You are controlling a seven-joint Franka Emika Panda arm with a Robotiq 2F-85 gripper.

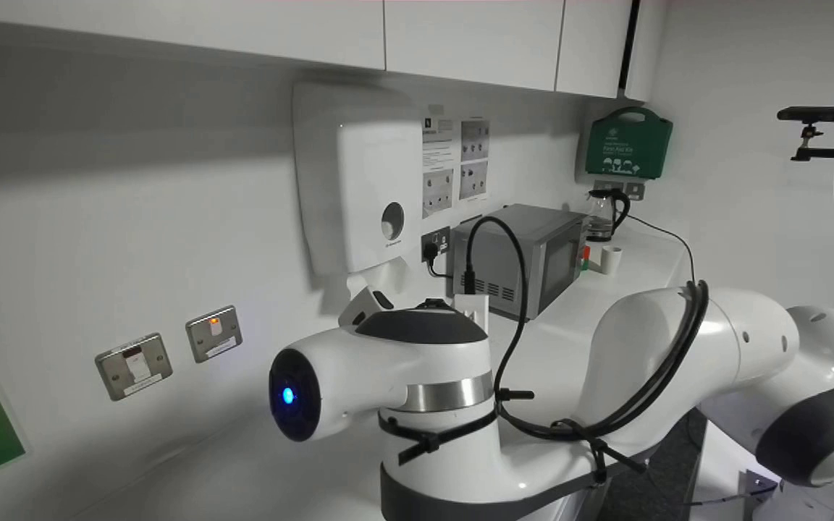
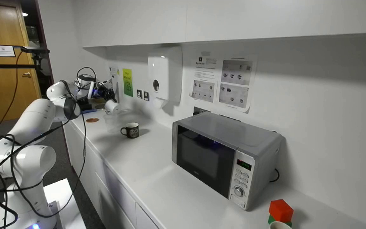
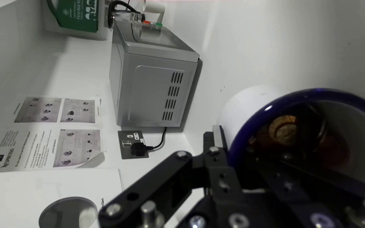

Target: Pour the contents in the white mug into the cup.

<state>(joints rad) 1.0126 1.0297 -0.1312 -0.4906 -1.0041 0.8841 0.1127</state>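
Beyond the front edge of the counter [image 2: 145,165], at the left in an exterior view, the white robot arm [image 2: 35,117] rises from a stand [image 2: 70,203] and reaches over the counter's left end. Close to the front edge there lies a copper-coloured disc [image 2: 92,120], with a flat blue thing [image 2: 89,111] near it. Slightly to the right, above the counter, the jaws stand narrow, pinched on the white mug [image 2: 111,106]; the wrist view shows one finger [image 3: 219,139] against its outside, by the blue rim [image 3: 315,94]. The mug is tipped well over, its mouth facing the wrist view; the dark shapes within that mouth cannot be made out. Below the mug is the cup [image 2: 110,123], so pale that its outline is faint; whether the two touch cannot be told. Just right of it, between the front and back edges, a dark mug [image 2: 132,130] sits upright with its handle to the left. Over the back edge a white dispenser [image 2: 165,73] hangs on the wall, then some printed notices [image 2: 220,76], with a grey microwave [image 2: 221,146] standing on the counter below them. Towards the right end a red block [image 2: 281,210] rests on a green block [image 2: 270,219], and a white container [image 1: 610,261] stands just beside them, as both exterior views show.
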